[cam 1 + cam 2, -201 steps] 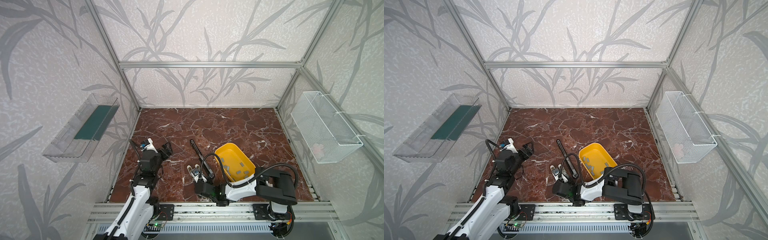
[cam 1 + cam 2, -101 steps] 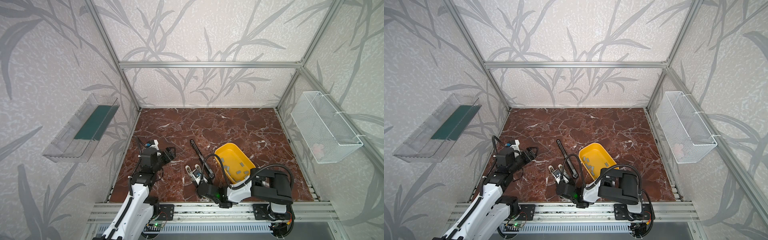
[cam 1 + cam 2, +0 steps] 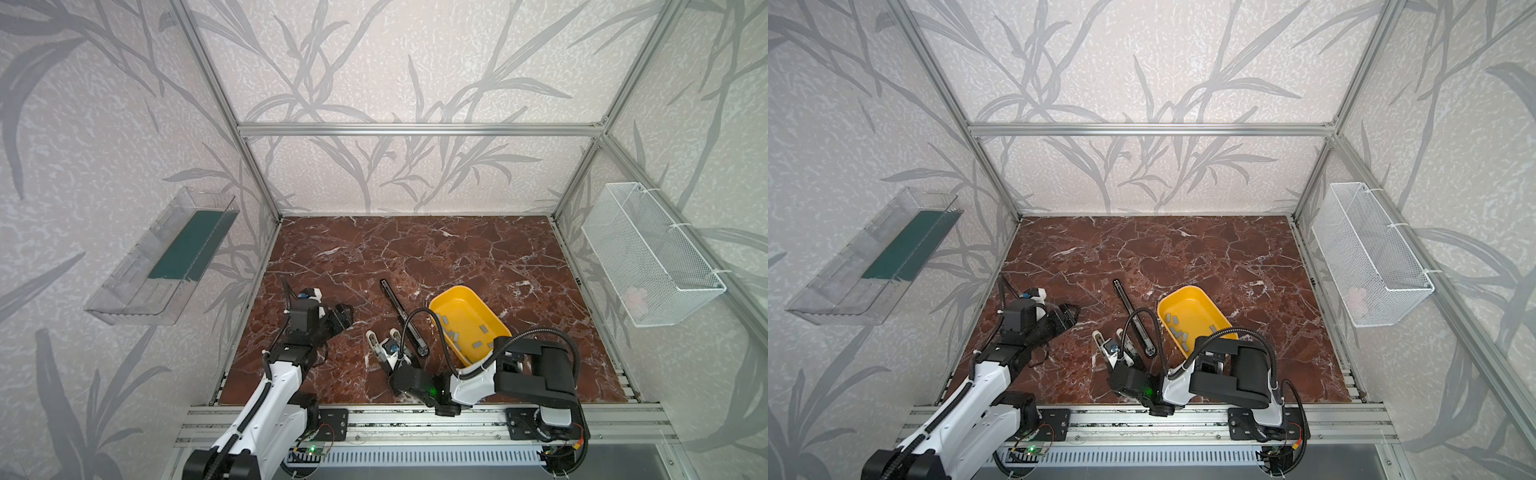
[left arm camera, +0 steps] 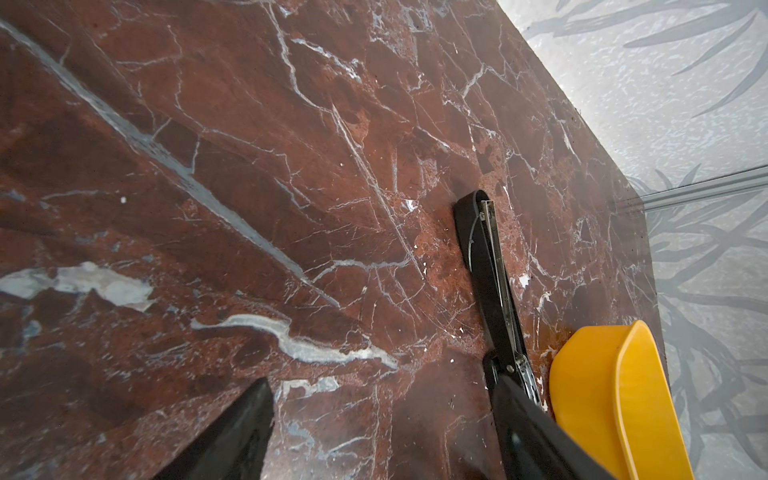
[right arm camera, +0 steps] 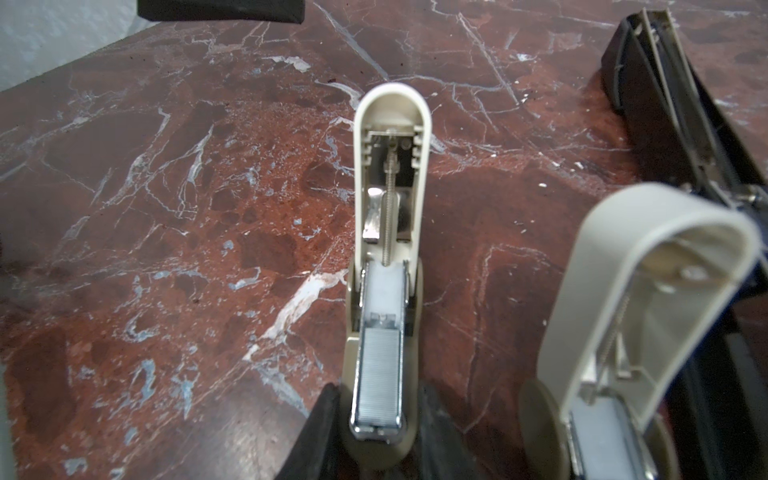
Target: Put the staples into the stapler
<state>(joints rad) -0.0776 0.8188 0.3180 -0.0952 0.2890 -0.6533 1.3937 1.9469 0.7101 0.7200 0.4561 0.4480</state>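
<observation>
Right wrist view gives the most detail here. The right gripper (image 5: 378, 415) is clamped on the base of a small cream stapler (image 5: 386, 232). Its lid is flipped back and a strip of staples (image 5: 378, 374) sits in its channel. A second cream stapler (image 5: 648, 291) stands open just beside it, clear of the fingers. From above you only get two little cream lids poking out past the gripper, and the staples are too small to make out.

The black stapler (image 3: 402, 318) lies spread open on the tabletop (image 3: 415, 249). It runs diagonally, about mid-width and nearer the front edge, just left of the yellow tray (image 3: 440, 297). Both top views show its whole length. The right wrist view only catches one side of it, and the left wrist view shows its metal rail up close.

The left gripper (image 4: 378, 378) is spread wide with nothing between the fingers, over the front-left part of the tabletop. In its own camera one finger covers the black stapler's near end, but from above it's clearly off to the left and apart from it.

Only the top views look into the tray, which holds loose grey staple strips (image 3: 451, 332). The right arm (image 3: 536, 370) hides the tray's front corner, and its cable (image 3: 419, 310) loops over the black stapler's front end. There's a clear shelf (image 3: 166, 257) on the left wall and a wire basket (image 3: 648, 266) on the right wall.
</observation>
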